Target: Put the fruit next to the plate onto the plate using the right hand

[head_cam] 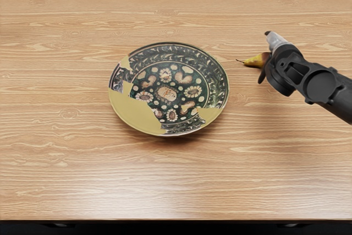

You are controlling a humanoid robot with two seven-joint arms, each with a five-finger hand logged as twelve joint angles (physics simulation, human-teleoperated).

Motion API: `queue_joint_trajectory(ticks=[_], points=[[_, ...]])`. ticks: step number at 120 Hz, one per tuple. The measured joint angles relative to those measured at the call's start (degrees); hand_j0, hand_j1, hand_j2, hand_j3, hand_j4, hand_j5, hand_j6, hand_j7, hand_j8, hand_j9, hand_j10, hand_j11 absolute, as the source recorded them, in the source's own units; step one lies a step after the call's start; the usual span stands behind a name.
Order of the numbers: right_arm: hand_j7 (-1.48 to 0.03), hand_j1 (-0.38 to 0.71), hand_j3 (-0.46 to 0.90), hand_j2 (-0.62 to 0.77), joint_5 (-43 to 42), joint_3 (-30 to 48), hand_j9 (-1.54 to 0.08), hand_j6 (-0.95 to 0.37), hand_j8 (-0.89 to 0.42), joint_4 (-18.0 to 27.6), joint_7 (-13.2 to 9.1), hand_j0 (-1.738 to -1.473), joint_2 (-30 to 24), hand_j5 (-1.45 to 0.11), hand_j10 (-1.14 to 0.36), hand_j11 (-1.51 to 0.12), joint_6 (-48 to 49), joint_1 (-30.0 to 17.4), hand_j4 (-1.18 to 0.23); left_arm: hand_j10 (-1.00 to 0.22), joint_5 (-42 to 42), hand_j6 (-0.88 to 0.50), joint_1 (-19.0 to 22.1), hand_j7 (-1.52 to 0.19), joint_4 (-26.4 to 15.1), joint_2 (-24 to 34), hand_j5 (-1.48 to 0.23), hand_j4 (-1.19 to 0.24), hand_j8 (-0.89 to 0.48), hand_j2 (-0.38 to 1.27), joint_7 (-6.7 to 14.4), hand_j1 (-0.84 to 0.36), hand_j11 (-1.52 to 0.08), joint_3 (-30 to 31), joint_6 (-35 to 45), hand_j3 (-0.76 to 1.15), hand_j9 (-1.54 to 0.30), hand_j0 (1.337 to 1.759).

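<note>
The yellow-brown pear-shaped fruit (256, 60) lies right of the round dark patterned ceramic plate (219, 74), apart from its rim, stem pointing toward the plate. The black right hand (278, 65) covers the fruit's right end; whether its grasp is closed cannot be determined. Both rest on the light wooden table (82, 180)

Ornate green-yellow plate (132, 111) lying flat; yellow pear (256, 60) near its right, stem toward plate.

Matt wood-grain table (66, 163), glossy glazed plate (137, 116), matt blk plastic robot hand (281, 65)
</note>
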Motion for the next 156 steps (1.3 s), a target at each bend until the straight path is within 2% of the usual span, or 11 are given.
queue_joint_trajectory(ticks=[16, 30, 84, 110, 127, 146, 156], points=[[-0.09, -0.26, 0.00, -0.01, 0.1, 0.0, -0.09, -0.07, -0.07, -1.8, 0.2, -1.658, 1.3, -0.09, -0.07, -0.09, -3.7, -0.7, -0.07, 0.00, 0.0, 0.00, 0.0, 0.00, 0.0, 0.0, 0.00, 0.00, 0.00, 0.00, 0.0, 0.35, 0.00, 0.0, 0.0, 0.00, 0.00, 1.658], [-0.15, -0.21, 0.00, -0.02, 0.2, 0.0, -0.15, -0.12, -0.12, -2.3, 0.2, -1.658, 1.6, -0.15, -0.12, -0.15, -4.7, -1.1, -0.12, 0.00, 0.0, 0.00, 0.0, 0.00, 0.0, 0.0, 0.00, 0.00, 0.00, 0.00, 0.0, 0.35, 0.00, 0.0, 0.0, 0.00, 0.00, 1.658], [-0.36, -0.02, 0.00, -0.05, 2.0, 0.0, -0.36, -0.28, -0.28, -3.4, 0.2, -1.658, 1.9, -0.36, -0.28, -0.36, -2.6, -1.5, -0.28, 0.00, 0.0, 0.00, 0.0, 0.00, 0.0, 0.0, 0.00, 0.00, 0.00, 0.00, 0.0, 0.35, 0.00, 0.0, 0.0, 0.00, 0.00, 1.658], [-0.47, 0.07, 0.00, -0.05, 2.0, 0.1, -0.44, -0.16, -0.21, -3.9, 0.2, -1.655, 2.0, -0.42, -0.41, -0.44, -0.2, -1.1, -0.43, 0.00, 0.0, 0.00, 0.0, 0.00, 0.0, 0.0, 0.00, 0.00, 0.00, 0.00, 0.0, 0.35, 0.00, 0.0, 0.0, 0.00, 0.00, 1.658], [-0.57, 0.15, 0.00, -0.05, 2.1, 0.0, -0.53, -0.16, -0.19, -3.9, 0.2, -1.654, 2.1, -0.49, -0.49, -0.53, 0.3, -1.1, -0.52, 0.00, 0.0, 0.00, 0.0, 0.00, 0.0, 0.0, 0.00, 0.00, 0.00, 0.00, 0.0, 0.35, 0.00, 0.0, 0.0, 0.00, 0.00, 1.658], [-0.64, 0.21, 0.00, -0.06, 1.9, 0.2, -0.60, -0.17, -0.21, -3.9, 0.2, -1.654, 2.1, -0.56, -0.55, -0.60, 0.5, -1.2, -0.52, 0.00, 0.0, 0.00, 0.0, 0.00, 0.0, 0.0, 0.00, 0.00, 0.00, 0.00, 0.0, 0.35, 0.00, 0.0, 0.0, 0.00, 0.00, 1.658], [-0.69, 0.25, 0.00, -0.06, 1.7, 0.2, -0.63, -0.10, -0.14, -4.0, 0.2, -1.652, 2.6, -0.57, -0.54, -0.63, 0.1, -1.3, -0.48, 0.00, 0.0, 0.00, 0.0, 0.00, 0.0, 0.0, 0.00, 0.00, 0.00, 0.00, 0.0, 0.35, 0.00, 0.0, 0.0, 0.00, 0.00, 1.658]])
